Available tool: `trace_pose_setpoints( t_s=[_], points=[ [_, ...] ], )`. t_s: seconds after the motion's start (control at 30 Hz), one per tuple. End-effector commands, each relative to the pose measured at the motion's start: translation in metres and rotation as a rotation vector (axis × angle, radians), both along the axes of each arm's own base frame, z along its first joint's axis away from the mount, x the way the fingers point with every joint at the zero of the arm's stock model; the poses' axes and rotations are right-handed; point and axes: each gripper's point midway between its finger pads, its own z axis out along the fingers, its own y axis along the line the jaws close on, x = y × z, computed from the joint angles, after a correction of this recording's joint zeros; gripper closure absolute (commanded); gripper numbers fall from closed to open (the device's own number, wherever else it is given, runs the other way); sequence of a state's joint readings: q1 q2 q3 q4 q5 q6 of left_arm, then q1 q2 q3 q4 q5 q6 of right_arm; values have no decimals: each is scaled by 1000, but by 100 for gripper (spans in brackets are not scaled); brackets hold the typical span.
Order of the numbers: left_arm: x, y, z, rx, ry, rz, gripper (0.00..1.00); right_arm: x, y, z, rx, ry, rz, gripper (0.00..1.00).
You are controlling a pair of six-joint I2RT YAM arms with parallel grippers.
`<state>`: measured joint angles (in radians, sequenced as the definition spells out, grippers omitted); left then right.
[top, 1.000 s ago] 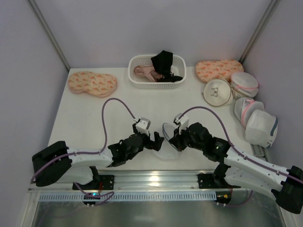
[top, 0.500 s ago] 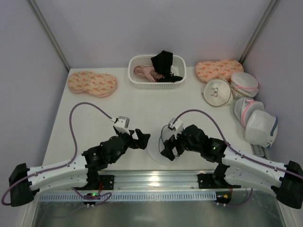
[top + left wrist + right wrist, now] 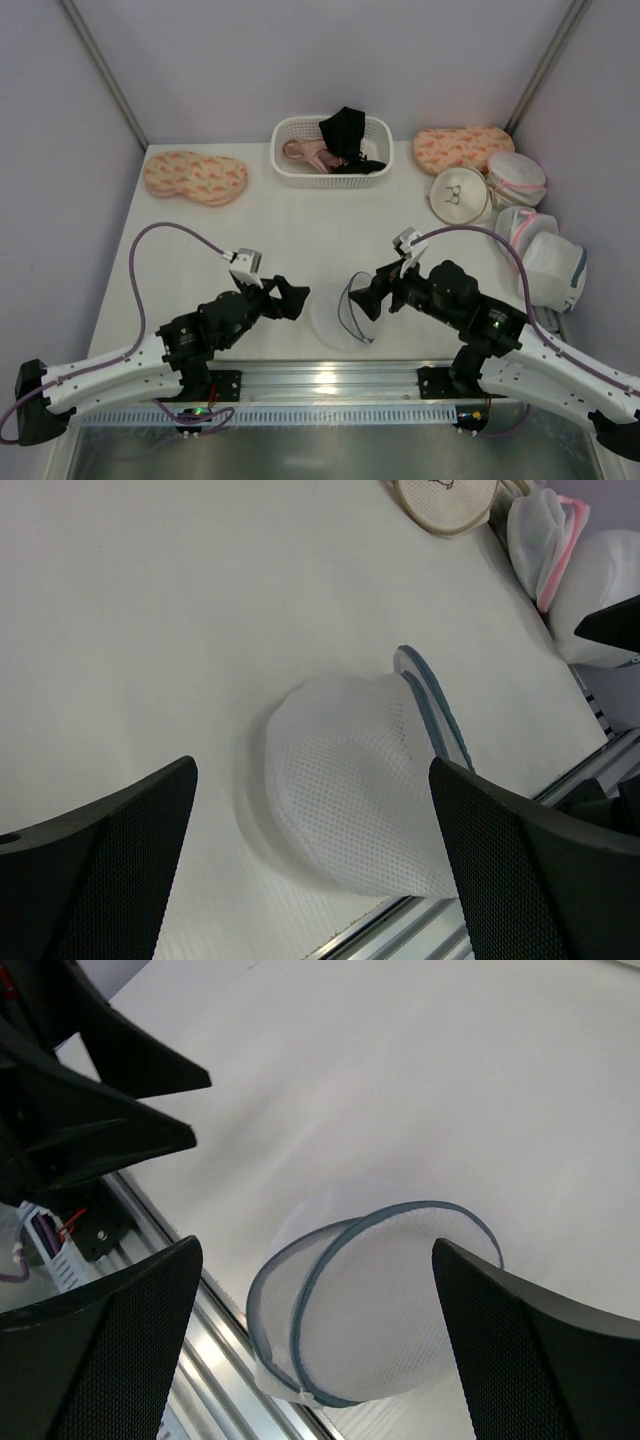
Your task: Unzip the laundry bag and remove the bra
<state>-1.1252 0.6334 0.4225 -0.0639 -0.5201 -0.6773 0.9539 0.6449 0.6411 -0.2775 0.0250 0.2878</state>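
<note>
While the laundry bag (image 3: 338,316) is lying on its side close to the near edge of the bench (image 3: 300,215), just short of the metal rail (image 3: 330,377), its blue-grey zip rim is gaping apart towards the right arm. The left fingers (image 3: 110,850) are hanging spread wide on the bag's left and the right fingers (image 3: 100,1345) are hanging spread wide on its right, neither touching the mesh. Bare bench is stretching from the bag back to the white basket (image 3: 285,132) at the far edge, where the bra (image 3: 346,128) is resting, its black fabric draping over the rim. Other mesh bags (image 3: 545,262) are crowding the right edge.
</note>
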Motion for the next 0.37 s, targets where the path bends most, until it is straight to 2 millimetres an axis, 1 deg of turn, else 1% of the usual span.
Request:
trace_pose_setpoints(
  t_s=[0.0,0.07,0.2,0.33],
  points=[
    [-6,-4,18,-42,1,-36,0,23,-28,16,28,-2,-228,1],
    [-9,-7,18,-37,4,-65,1,29,-41,20,46,-11,-311,1],
    [-23,-25,21,-37,23,-184,1,29,-57,37,118,-39,-370,1],
    [-31,-40,29,-68,24,-265,1,25,-61,44,146,-43,-370,1]
  ],
)
